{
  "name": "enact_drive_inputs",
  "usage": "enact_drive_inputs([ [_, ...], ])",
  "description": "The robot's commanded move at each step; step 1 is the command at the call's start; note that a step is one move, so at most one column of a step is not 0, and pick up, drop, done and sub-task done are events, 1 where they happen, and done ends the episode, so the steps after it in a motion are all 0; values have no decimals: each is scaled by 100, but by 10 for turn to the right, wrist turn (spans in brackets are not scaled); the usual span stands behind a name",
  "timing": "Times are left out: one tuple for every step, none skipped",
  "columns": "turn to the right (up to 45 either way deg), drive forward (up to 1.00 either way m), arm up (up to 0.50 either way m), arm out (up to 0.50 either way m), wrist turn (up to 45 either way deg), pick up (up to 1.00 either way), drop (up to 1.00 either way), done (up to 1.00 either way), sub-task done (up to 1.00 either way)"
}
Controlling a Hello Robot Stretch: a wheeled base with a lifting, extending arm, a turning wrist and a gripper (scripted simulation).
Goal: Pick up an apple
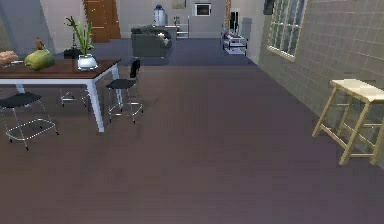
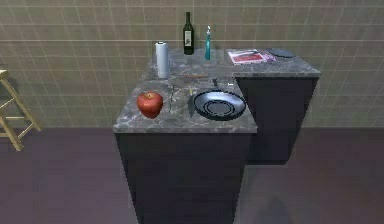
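A red apple (image 2: 150,103) with a short stem stands on the near left part of a dark marble counter (image 2: 180,120) in the arm side view. A dark frying pan (image 2: 218,104) lies to its right on the same counter top.
On the counter's far part stand a white paper roll (image 2: 161,59), a dark bottle (image 2: 188,34), a teal bottle (image 2: 208,43) and a red book (image 2: 249,57). A wooden stool (image 1: 352,118) stands at the forward view's right. A dining table (image 1: 60,72) with dark stools (image 1: 125,95) occupies its left, a potted plant (image 1: 84,45) on top.
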Motion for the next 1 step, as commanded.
enact_drive_inputs([
  [0, 0, 50, 0, 0, 0, 0, 0, 0],
])
